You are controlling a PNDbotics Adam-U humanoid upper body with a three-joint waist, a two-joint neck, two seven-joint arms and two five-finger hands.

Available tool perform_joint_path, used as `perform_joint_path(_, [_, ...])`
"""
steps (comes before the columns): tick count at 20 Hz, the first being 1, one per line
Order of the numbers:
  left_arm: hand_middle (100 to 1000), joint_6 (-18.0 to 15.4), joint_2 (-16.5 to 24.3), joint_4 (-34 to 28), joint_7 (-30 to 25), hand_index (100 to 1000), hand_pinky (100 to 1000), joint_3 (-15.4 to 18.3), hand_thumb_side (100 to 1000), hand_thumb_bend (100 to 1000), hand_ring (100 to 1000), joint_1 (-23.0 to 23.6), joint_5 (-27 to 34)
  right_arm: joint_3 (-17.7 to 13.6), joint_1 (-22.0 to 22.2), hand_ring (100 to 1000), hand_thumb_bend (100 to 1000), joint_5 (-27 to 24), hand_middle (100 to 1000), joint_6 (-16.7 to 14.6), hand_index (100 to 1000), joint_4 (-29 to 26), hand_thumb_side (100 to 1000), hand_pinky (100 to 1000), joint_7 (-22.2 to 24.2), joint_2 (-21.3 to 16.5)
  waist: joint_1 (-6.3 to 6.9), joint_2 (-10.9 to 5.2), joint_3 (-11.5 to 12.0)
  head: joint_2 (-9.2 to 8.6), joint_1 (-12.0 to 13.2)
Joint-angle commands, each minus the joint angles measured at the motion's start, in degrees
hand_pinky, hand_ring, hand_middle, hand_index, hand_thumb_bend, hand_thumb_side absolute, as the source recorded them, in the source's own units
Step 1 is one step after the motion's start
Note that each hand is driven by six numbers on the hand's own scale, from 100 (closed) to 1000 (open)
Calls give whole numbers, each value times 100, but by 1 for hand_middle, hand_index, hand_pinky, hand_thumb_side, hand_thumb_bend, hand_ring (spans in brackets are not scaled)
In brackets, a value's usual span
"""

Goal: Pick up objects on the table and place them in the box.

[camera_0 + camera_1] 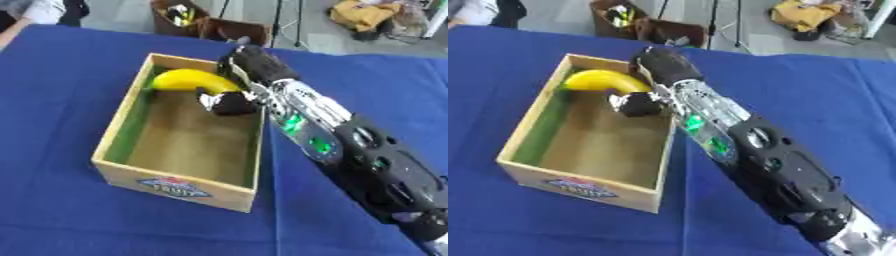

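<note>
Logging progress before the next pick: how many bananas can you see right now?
1. The banana is at the far end of the box, in the right hand. The arm may hide things behind it.

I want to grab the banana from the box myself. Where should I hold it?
Hold the banana around its fat yellow middle, reaching down from above. It is at the far end of the wooden box, and the right hand holds its right end, so the middle is probably easiest.
</note>
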Motion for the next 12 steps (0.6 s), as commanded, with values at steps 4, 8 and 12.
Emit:
perform_joint_path(4, [761,-34,52,-99,72,899,575,5,1000,100,704,-22,-24,-152,-175,886,387,54,674,49,847,-521,789,776,272,-153,59,-194,-31,6,22])
perform_joint_path(8, [761,-25,83,-99,105,899,575,21,1000,100,704,39,-33,-348,-156,877,359,-111,650,139,833,-974,775,767,178,-337,82,-258,-127,67,105])
perform_joint_path(12, [761,5,109,-99,111,899,575,39,1000,100,703,107,-46,-668,-106,870,294,-434,620,187,813,-1517,768,758,-14,-547,114,-317,-233,124,188])
